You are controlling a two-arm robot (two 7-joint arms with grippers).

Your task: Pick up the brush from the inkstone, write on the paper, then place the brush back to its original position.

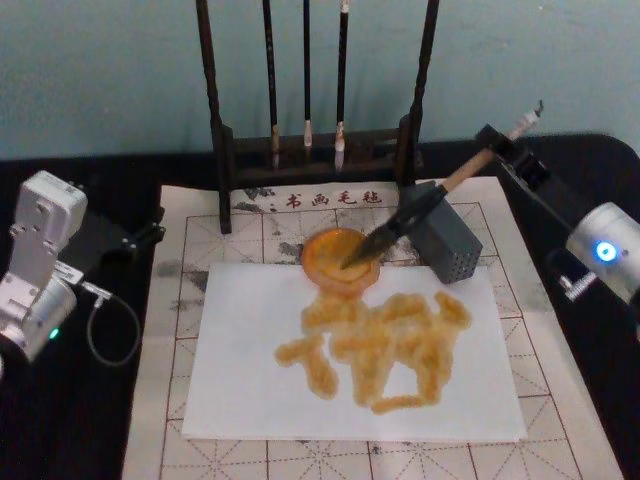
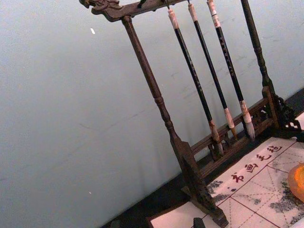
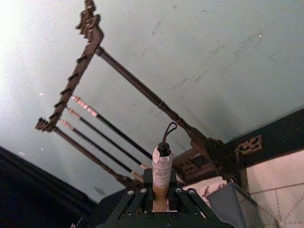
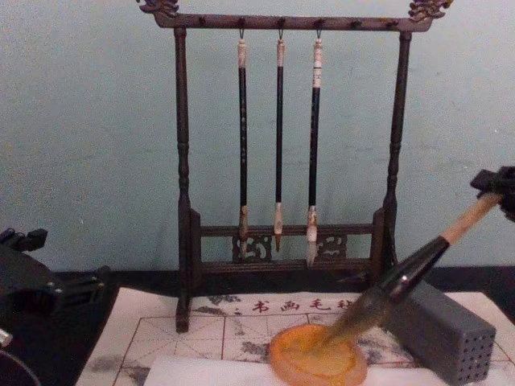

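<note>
The brush [image 1: 420, 215] slants down from the right, its dark bristles resting in the round orange inkstone [image 1: 325, 262] at the paper's far edge. My right gripper [image 1: 492, 155] is shut on its pale upper handle, near the white end cap. From the chest the brush [image 4: 410, 273] leans over the grey block, with its tip in the inkstone [image 4: 306, 362] and the right gripper [image 4: 503, 195] at the right edge. The handle [image 3: 161, 166] rises between the right gripper's jaws. The white paper [image 1: 250, 370] carries broad wet orange-brown strokes. My left gripper [image 1: 140, 238] is parked off the mat at the left.
A grey block [image 1: 450, 245] with small holes stands right of the inkstone, under the brush. Behind stands a dark wooden rack [image 1: 310, 150] with three thin hanging brushes. A beige gridded mat [image 1: 190, 230] lies under the paper on a black table.
</note>
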